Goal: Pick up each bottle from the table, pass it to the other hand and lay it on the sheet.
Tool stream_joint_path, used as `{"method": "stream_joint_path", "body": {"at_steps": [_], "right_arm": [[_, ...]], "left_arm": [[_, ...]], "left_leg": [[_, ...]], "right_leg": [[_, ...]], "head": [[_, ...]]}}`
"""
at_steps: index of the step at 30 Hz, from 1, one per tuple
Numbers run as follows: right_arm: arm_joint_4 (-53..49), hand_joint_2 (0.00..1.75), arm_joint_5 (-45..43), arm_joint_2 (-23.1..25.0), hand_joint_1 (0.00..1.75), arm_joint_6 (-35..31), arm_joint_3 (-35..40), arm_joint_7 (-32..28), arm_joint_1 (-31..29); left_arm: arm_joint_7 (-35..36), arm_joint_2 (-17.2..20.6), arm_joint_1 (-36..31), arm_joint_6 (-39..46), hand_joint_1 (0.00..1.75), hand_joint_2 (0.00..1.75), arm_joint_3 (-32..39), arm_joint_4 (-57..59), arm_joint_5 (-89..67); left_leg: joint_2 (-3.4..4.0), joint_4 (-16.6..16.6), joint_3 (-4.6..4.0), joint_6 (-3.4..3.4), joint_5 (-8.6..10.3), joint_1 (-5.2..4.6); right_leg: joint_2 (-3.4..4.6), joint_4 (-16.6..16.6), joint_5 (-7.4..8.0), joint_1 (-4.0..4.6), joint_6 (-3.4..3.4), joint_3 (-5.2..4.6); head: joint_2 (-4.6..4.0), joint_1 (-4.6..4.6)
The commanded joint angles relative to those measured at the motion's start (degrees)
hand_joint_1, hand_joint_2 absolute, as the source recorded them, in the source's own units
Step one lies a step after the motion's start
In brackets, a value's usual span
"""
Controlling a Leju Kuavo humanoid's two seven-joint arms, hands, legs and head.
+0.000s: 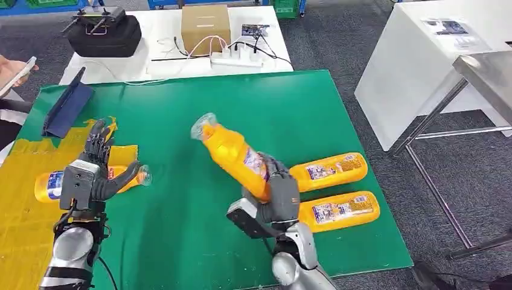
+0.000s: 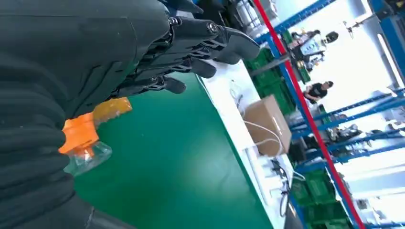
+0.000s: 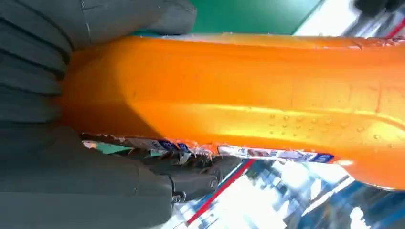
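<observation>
My right hand (image 1: 279, 196) grips an orange bottle (image 1: 232, 152) above the green table, its clear cap tilted up and to the left; the right wrist view shows the bottle (image 3: 248, 95) wrapped by the fingers (image 3: 191, 181). Another orange bottle (image 1: 49, 185) lies on the yellow sheet (image 1: 24, 223) at the left. My left hand (image 1: 93, 172) hovers high over it with fingers spread, holding nothing; the left wrist view shows that bottle's neck and cap (image 2: 86, 148) beneath the hand (image 2: 95, 57). Two more orange bottles (image 1: 329, 169) (image 1: 344, 210) lie side by side at the right.
A dark blue folder (image 1: 66, 109) lies at the table's far left corner. Behind the green table (image 1: 241, 103) a white table holds a black bag (image 1: 104, 33), a cardboard box (image 1: 205, 27) and a power strip (image 1: 238, 58). A person's hand with a phone (image 1: 15, 72) is at far left.
</observation>
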Motion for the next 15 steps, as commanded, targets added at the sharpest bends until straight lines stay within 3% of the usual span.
{"method": "stream_joint_path", "body": {"at_steps": [1, 4, 10, 15], "right_arm": [[-6.91, 1.75, -8.8, 4.37, 1.75, -2.23, -11.74, -11.97, 3.45], [-7.88, 1.75, -13.63, 4.71, 1.75, -1.29, -11.34, -14.64, 3.53], [-2.85, 1.75, -22.74, 3.8, 1.75, 7.42, -8.3, -16.97, -0.29], [0.82, 1.75, -24.17, 3.3, 1.73, 12.3, -4.6, -20.51, -3.58]], "left_arm": [[-0.25, -1.07, -0.97, -6.61, 0.0, 1.75, -0.96, 0.65, 7.8], [-0.1, -1.09, -1.11, -9.6, 0.0, 1.75, -4.55, 0.64, 10.12], [-1.65, 1.03, -0.7, -20.02, 0.0, 1.75, -12.61, -0.73, 17.74], [-2.0, 1.15, -2.8, -22.78, 0.0, 1.75, -17.77, 0.73, 18.44]], "left_leg": [[0.02, 0.0, 0.13, 0.02, -0.06, -0.01], [-0.12, 0.04, 0.25, 0.03, -0.12, 0.0], [-0.01, -0.01, 0.08, 0.04, -0.02, -0.01], [0.0, 0.01, 0.2, 0.03, -0.07, 0.01]], "right_leg": [[0.02, 0.02, -0.04, 0.01, -0.1, 0.11], [-0.14, 0.05, -0.17, 0.02, -0.15, 0.28], [-0.03, -0.02, -0.03, -0.01, -0.07, 0.09], [0.0, -0.01, -0.06, 0.03, -0.14, 0.25]], "head": [[0.0, -0.02], [0.0, -0.02], [0.0, -0.02], [0.0, 0.0]]}}
